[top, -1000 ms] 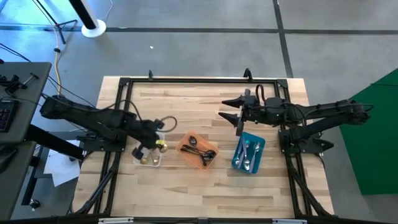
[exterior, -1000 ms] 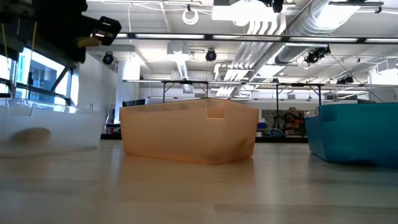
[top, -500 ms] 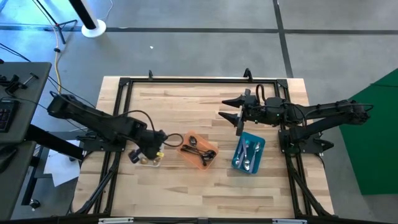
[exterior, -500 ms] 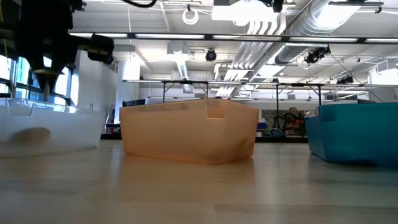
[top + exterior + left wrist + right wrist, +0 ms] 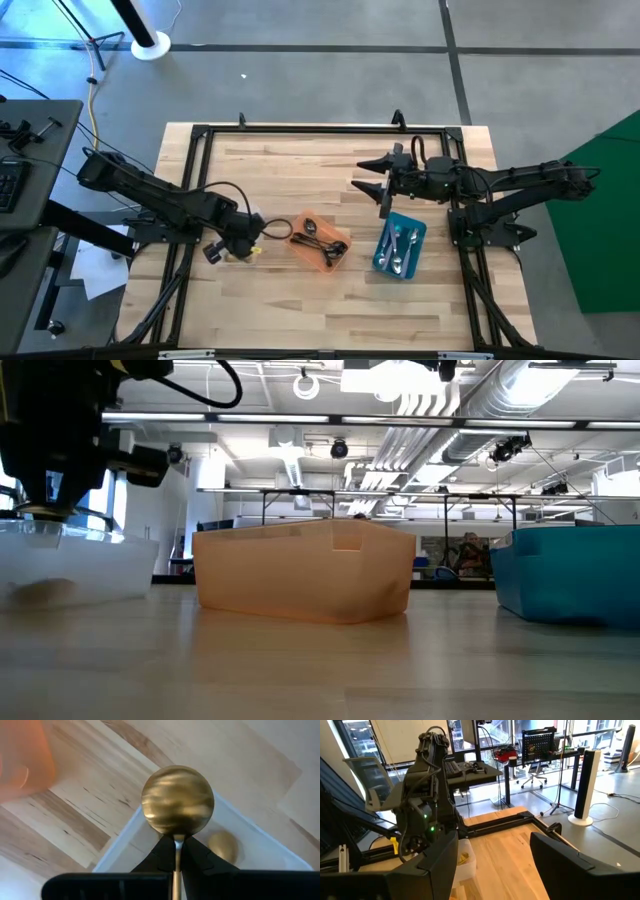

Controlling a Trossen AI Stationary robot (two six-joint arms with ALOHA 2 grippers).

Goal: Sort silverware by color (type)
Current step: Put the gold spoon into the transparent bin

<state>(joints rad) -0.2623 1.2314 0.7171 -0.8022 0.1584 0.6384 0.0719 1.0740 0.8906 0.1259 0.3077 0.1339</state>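
Note:
My left gripper [image 5: 176, 846] is shut on a gold spoon [image 5: 177, 800] and points steeply down over the clear tray [image 5: 260, 840], at the table's left [image 5: 243, 250]. Another gold spoon bowl [image 5: 222, 846] lies in that tray. Dark spoons [image 5: 325, 245] lie in the orange tray [image 5: 300, 232]. Silver spoons [image 5: 398, 250] lie in the blue tray [image 5: 415, 228]. My right gripper [image 5: 368, 175] hangs open and level above the table's far middle, touching nothing. My left gripper pinches the gold spoon's thin handle [image 5: 177, 840] between its two fingers, just behind the bowl. The fingers come from above, slanting down, and lie along the handle. The round bowl [image 5: 177, 795] sticks out past the fingertips over the clear tray's corner.
The three trays stand in a row across the table's middle: clear [image 5: 80, 560], orange [image 5: 305, 570], blue [image 5: 570, 575]. A black frame [image 5: 300, 130] runs around the wooden tabletop. Bare wood lies along the near and far sides.
My left gripper has come down toward the clear tray and a little toward the table's near edge, tipping to point more steeply down and rolling somewhat. It stays shut on the gold spoon, which has gone down with it.

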